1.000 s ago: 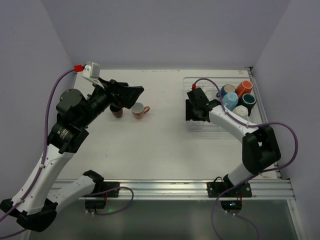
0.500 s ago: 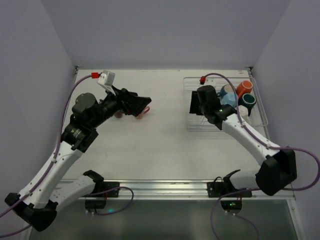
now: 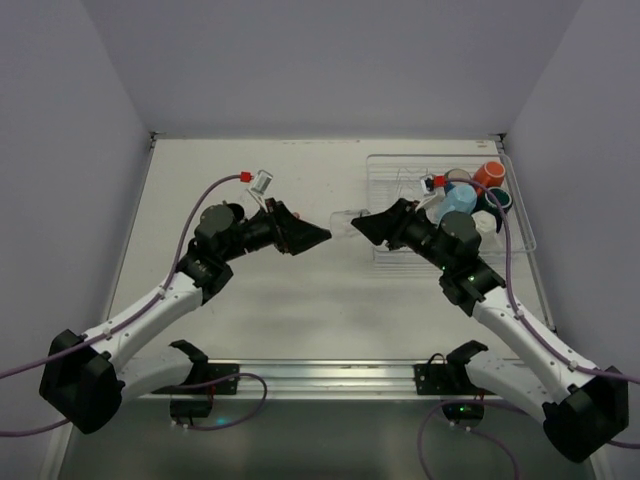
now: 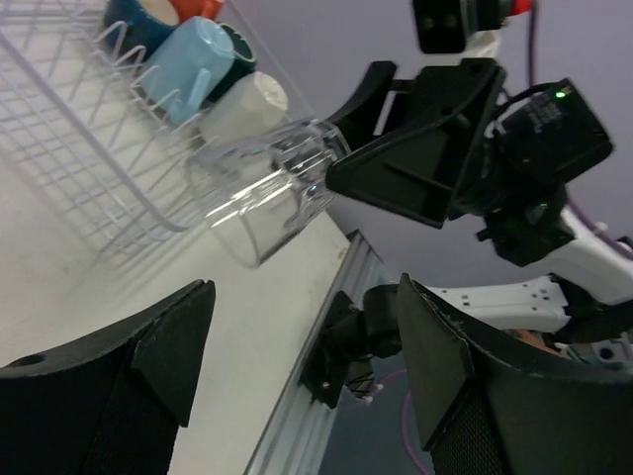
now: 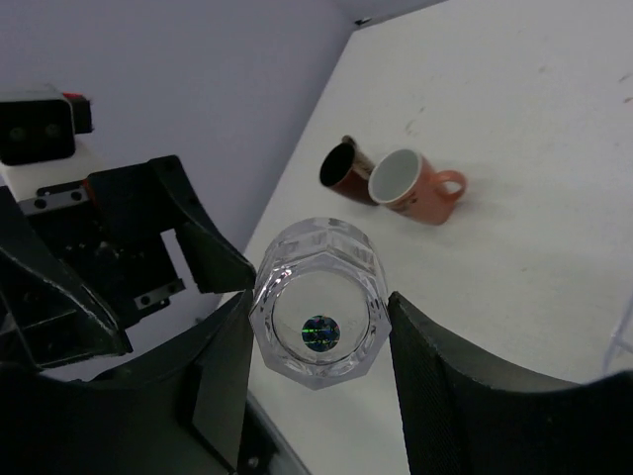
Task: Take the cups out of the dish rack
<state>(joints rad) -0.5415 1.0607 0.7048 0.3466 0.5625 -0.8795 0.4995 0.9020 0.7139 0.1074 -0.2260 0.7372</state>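
Note:
My right gripper point(image 3: 360, 226) is shut on the clear glass tumbler point(image 3: 343, 218) and holds it on its side above the table, just left of the white wire dish rack point(image 3: 385, 160). The right wrist view shows the tumbler point(image 5: 316, 302) between my pads. My left gripper point(image 3: 317, 237) is open and empty, facing the tumbler with a small gap. Its wrist view shows the tumbler point(image 4: 262, 188) ahead. Orange point(image 3: 488, 175), light blue point(image 3: 456, 201) and dark teal point(image 3: 497, 203) mugs sit in the rack.
A salmon-pink mug point(image 5: 415, 188) stands on the table at the left beside a dark mug point(image 5: 341, 168) standing upright; my left arm hides both in the top view. A white mug point(image 4: 247, 104) sits in the rack. The table's metal rail point(image 3: 350, 375) runs along the near edge.
My right gripper has come away from the rack leftward with the tumbler. My left gripper has swung right from the two mugs toward the table's middle, and now faces the tumbler.

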